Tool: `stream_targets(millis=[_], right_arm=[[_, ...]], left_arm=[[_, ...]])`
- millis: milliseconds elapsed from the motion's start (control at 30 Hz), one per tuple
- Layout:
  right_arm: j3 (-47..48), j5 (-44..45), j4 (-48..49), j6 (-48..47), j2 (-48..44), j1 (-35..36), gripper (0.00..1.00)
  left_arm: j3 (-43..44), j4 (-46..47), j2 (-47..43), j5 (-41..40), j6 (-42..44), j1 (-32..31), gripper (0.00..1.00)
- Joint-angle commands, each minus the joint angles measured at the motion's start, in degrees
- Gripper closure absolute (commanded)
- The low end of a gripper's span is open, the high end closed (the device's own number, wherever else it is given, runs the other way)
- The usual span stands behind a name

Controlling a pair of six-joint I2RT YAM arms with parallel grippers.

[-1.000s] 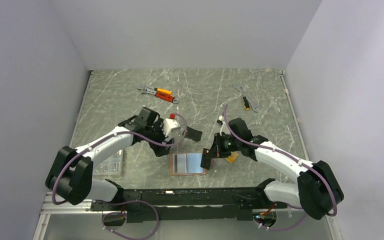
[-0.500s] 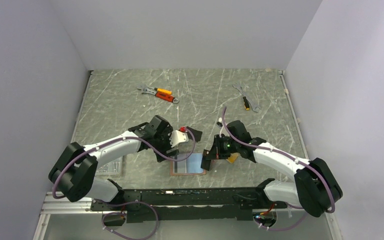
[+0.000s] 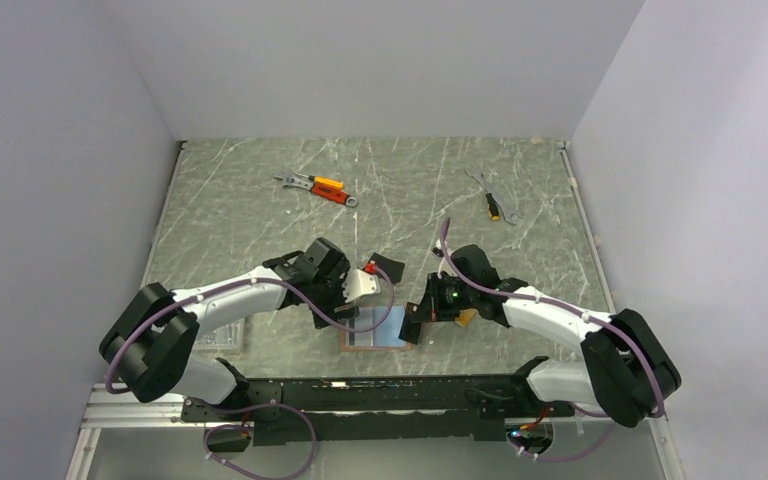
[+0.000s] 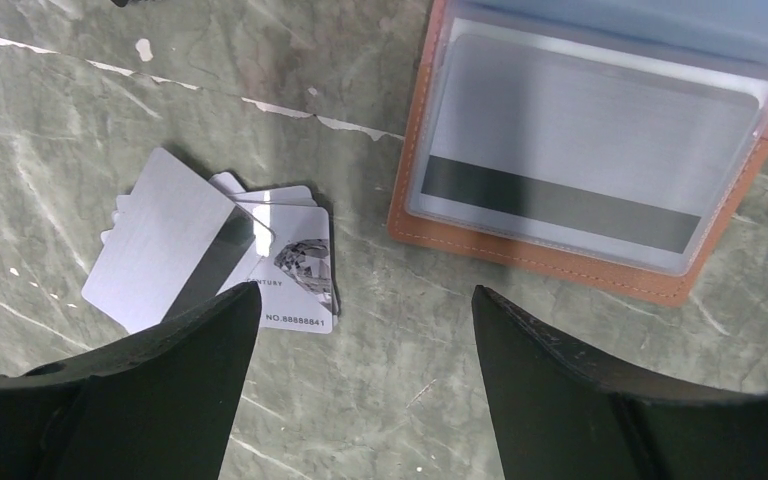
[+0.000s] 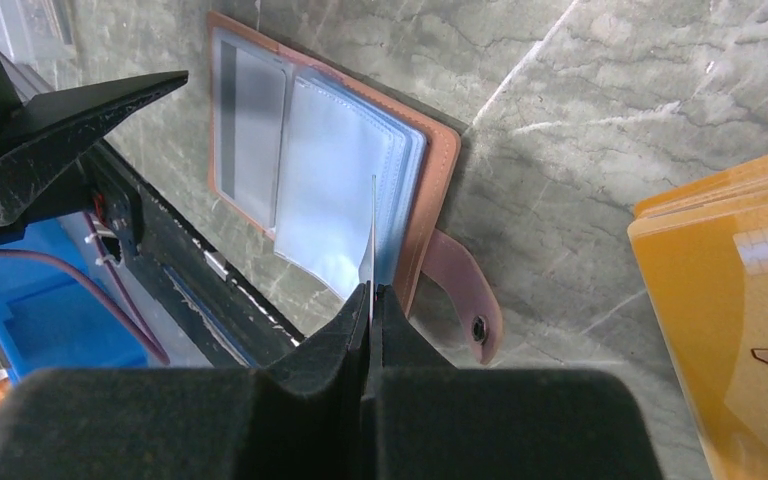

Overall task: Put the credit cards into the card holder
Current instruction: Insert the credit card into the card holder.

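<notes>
Top: card holder [image 3: 375,330] lies open near centre, between both arms. I judge the right gripper [image 3: 415,322] nearer.
Left wrist: left gripper [image 4: 360,300] spread wide, empty. Silver cards [image 4: 210,250] lie left of the holder.
Right wrist: jaws pinch a thin sheet [image 5: 373,230] edge-on above the holder. Orange-gold cards [image 5: 730,290] lie right.

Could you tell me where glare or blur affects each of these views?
Left wrist: card holder sharp, faint sheen on its clear sleeve, left claw dark. Right wrist: right claw blurred in the foreground, glare on the orange-gold cards. Top external: evenly lit, holder small.
</notes>
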Motion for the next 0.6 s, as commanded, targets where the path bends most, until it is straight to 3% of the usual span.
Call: stream_targets(millis=[0,567], right_arm=[[-0.92,1.07,4.70,1.06,1.34,0.82,1.00],[-2.22,1.21,10.53,3.41,6.16,1.53,1.00]], left_arm=[[-0.59,1.23,-0.15,-1.02,1.39,-1.01,0.17],[0.13,0.14,-1.21,-1.49,2.43,-3.20,0.24]])
